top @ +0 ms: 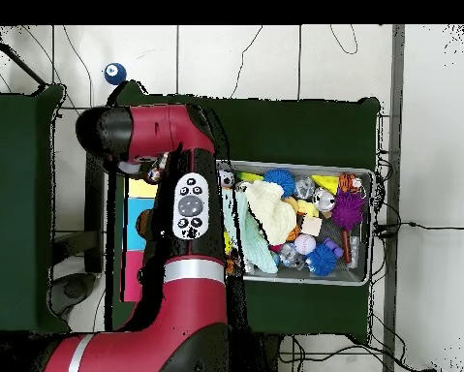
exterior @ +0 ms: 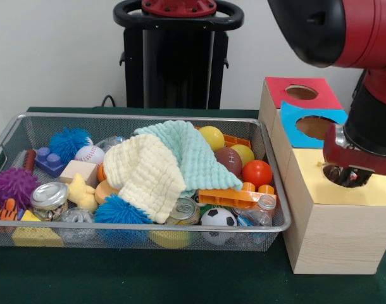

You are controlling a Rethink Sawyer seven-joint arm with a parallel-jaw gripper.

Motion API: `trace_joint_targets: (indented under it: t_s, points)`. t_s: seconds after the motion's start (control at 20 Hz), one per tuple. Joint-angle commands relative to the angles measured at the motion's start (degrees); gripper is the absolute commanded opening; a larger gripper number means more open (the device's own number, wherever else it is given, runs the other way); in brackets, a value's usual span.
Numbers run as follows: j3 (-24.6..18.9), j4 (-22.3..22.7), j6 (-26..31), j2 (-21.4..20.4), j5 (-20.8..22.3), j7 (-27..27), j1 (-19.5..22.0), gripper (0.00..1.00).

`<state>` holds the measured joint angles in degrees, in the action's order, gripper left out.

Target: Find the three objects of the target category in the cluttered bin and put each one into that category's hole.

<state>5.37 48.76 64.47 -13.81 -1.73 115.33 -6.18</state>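
Jaws' state over yellow hole (exterior: 345,178) unclear

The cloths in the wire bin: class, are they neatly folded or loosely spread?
Loosely spread. The yellow cloth and mint cloth drape rumpled over the toys, overlapping.

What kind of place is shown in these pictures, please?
Probably a robotics lab set up for a sorting test: a red robot arm over a green-covered table, a wire bin of mixed toys, and a wooden box with coloured holes.
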Motion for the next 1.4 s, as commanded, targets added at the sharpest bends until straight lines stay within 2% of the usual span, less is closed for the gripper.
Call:
trace_joint_targets:
  t_s: [0.05,0.4,0.7,1.05,1.2,1.4]
  points:
    - [-0.3,-5.2,6.8,-2.8,0.0,6.5,1.7,0.00]
    - [-1.5,-9.5,10.2,-1.8,-0.7,5.7,2.8,0.00]
    - [-2.3,-9.9,12.0,-2.0,-1.3,5.1,3.4,0.00]
    - [-1.6,-5.9,16.0,-2.5,-0.6,3.8,3.2,0.00]
    - [-0.9,-2.0,15.2,-3.6,0.3,3.0,2.7,0.00]
    - [-0.6,0.5,14.7,-4.1,0.8,2.4,2.3,0.00]
